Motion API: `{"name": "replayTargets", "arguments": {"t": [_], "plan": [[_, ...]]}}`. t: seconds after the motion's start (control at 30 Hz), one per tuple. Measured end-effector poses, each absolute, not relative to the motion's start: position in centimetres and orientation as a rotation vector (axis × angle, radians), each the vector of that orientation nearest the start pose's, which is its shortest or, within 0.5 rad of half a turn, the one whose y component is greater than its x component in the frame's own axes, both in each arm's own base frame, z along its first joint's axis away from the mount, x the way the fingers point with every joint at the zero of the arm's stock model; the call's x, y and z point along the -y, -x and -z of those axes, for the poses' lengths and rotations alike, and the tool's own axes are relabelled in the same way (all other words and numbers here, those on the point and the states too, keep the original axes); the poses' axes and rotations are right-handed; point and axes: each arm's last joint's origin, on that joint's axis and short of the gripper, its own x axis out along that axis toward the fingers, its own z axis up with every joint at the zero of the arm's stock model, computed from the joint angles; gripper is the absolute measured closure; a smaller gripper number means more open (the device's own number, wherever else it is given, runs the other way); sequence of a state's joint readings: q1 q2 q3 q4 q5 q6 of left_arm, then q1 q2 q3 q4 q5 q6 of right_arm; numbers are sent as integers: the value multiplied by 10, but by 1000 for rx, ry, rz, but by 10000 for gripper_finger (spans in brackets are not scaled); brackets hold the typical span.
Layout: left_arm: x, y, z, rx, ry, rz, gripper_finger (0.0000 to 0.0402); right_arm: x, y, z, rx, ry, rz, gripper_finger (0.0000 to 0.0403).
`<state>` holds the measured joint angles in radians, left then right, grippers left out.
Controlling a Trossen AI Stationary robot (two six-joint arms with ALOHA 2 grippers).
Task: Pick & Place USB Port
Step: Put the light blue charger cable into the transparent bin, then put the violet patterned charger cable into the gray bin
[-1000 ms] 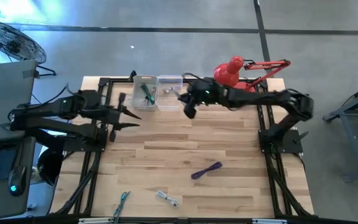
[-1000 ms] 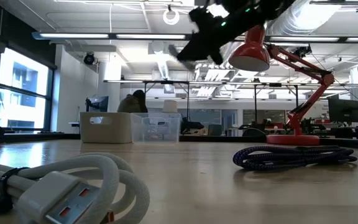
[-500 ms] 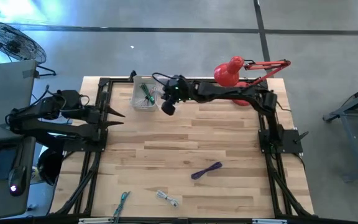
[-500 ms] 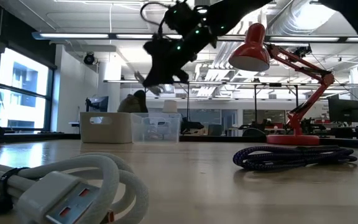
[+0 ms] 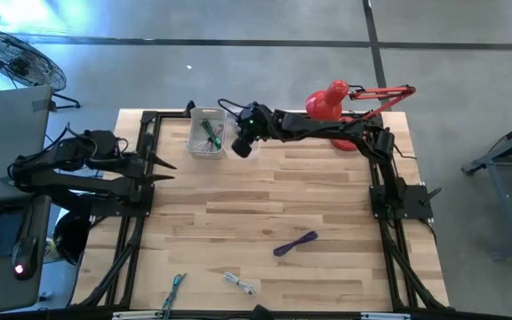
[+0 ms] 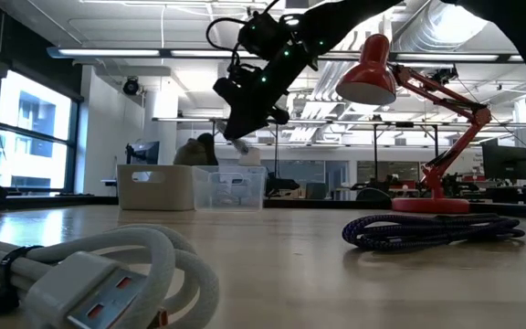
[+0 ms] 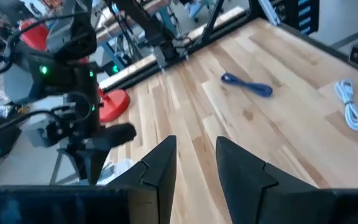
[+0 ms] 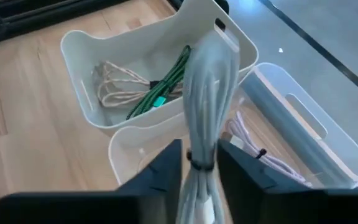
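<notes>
My right gripper [image 5: 242, 145] hangs over the two bins at the table's far edge, shut on a pale grey bundled USB cable [image 8: 207, 93]. In the low view that gripper [image 6: 249, 110] is high above the bins, with the cable's end [image 6: 239, 146] sticking out below it. The white bin [image 8: 160, 81] holds a green cable and a beige one. The clear bin [image 8: 291, 124] holds a pale cable. My left gripper [image 7: 194, 162] is open and waits at the table's left edge [image 5: 154, 162]. My right gripper pinches the cable bundle between its two fingers beside the dark tie [image 8: 201, 163]. The bundle lies along the fingers and sticks out past their tips. The fingers slant downward from the table's right side. The cable is lifted clear, above the rims of the two bins.
On the near half of the table lie a purple cable [image 5: 296, 242], a white cable [image 5: 238, 284] and a green one [image 5: 176, 286]. A red desk lamp [image 5: 332, 102] stands at the far right corner. The middle of the table is bare wood.
My right gripper has carried the cable toward the table's left and down, from beside the lamp to over the bins, then settled there. My left arm has drawn back toward the table's left edge.
</notes>
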<state>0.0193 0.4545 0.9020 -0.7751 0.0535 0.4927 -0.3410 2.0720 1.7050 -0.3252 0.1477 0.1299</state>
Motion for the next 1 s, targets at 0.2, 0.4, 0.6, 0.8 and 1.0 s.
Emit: {"name": "replayTargets", "arguments": {"t": [0.2, 0.4, 0.6, 0.8, 1.0], "plan": [[-1, -68, -346, -347, -476, 95, 291, 161, -443, -242, -660, -188, 515, 254], [-1, -68, -345, -352, -476, 93, 291, 160, -444, -242, -660, -202, 458, 243], [-1, -71, -345, -374, -472, 69, 291, 155, -445, -241, -662, -292, 300, 241], [-3, -78, -349, -343, -462, -2, 291, 141, -444, -244, -691, -372, 56, 242], [0, -88, -341, -430, -415, 118, 291, 77, -452, -243, -751, -309, -327, 242]]}}
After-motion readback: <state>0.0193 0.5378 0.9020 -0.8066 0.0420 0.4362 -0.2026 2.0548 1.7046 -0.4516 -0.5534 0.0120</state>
